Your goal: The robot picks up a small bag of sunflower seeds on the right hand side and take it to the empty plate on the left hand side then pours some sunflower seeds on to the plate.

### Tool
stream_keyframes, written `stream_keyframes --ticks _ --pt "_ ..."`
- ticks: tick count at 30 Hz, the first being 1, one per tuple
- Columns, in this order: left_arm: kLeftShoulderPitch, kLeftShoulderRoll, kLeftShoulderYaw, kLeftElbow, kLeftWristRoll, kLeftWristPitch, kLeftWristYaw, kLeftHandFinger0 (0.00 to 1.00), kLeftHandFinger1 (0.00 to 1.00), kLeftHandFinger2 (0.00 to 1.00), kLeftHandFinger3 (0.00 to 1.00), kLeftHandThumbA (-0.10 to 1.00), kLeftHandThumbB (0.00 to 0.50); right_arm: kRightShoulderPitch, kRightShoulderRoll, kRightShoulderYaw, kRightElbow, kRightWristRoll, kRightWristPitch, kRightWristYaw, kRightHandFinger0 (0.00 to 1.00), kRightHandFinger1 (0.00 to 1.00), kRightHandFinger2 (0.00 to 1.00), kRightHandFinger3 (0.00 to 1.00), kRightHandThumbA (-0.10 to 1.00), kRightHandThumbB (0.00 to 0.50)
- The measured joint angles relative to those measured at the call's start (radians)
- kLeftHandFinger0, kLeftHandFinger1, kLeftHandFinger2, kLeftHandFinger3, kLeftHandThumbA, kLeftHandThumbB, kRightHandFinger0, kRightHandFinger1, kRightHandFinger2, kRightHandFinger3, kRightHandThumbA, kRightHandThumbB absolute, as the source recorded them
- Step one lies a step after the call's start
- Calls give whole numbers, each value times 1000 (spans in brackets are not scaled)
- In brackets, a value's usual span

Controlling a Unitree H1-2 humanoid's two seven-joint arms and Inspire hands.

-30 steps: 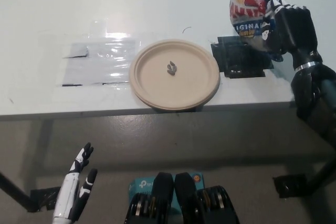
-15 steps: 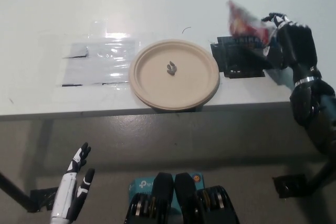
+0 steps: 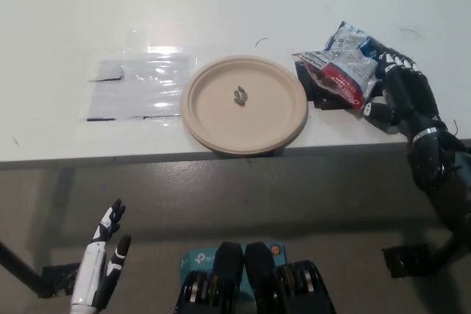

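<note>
The sunflower seed bag (image 3: 340, 70), red, white and blue, lies crumpled on its side on the black patch (image 3: 324, 97) at the table's right. My black right hand (image 3: 401, 92) is just right of it, low over the table, fingers spread and touching the bag's right end without gripping it. A tan paper plate (image 3: 221, 119) sits at the table's front middle, left of the bag, with a small clump of seeds (image 3: 240, 95) near its centre. My white left hand (image 3: 103, 266) hangs open below the table's front edge at the lower left.
A clear plastic sheet with grey tape (image 3: 140, 86) lies left of the plate. The white table's front edge (image 3: 110, 158) runs across the picture, and the plate slightly overhangs it. Grey floor lies below.
The right hand came down from holding the bag upright in the air. The bag now lies flat on the black patch and the fingers have loosened. The left hand barely moved.
</note>
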Motion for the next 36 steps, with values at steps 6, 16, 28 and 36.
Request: stream_keyframes --ticks 6,16,28,36 --pt "-1 -1 0 0 0 -1 0 1000 1000 1000 1000 1000 269 0 -2 -1 -27 29 2 98 1000 1000 1000 1000 897 500" --pt "-2 -1 1 5 1 -1 0 1000 1000 1000 1000 1000 273 47 -25 0 -233 66 45 295 1000 1000 1000 1000 696 500" --pt "-2 -1 3 8 1 -1 0 1000 1000 1000 1000 1000 275 206 -100 -22 -707 150 152 537 1000 1000 1000 1000 673 500" --pt "-9 -1 10 7 1 -1 0 1000 1000 1000 1000 1000 292 251 -173 -56 -883 212 246 679 1000 1000 1000 1000 658 500"
